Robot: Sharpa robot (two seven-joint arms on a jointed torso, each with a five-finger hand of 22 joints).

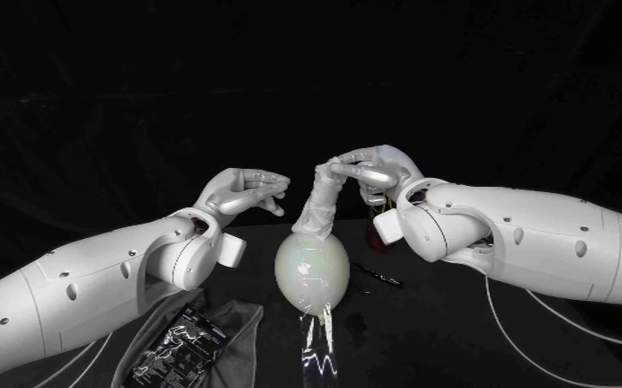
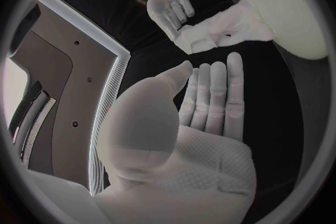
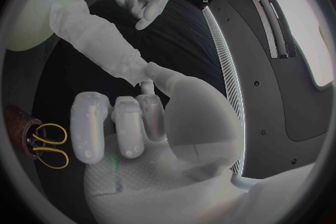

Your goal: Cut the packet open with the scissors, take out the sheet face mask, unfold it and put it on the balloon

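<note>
In the middle of the head view, the right hand point(image 1: 367, 171) pinches the top of the white sheet mask point(image 1: 319, 204). The mask hangs down onto the pale balloon point(image 1: 313, 269) just below. The left hand point(image 1: 246, 192), a little to the left, holds nothing and its palm is open, and the dark packet point(image 1: 182, 345) lies at the lower left.

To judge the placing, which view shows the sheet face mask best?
The head view: the sheet face mask runs from the right robot hand down to the balloon, seen whole. Both wrist views show the mask too, with the balloon cut off.
</note>
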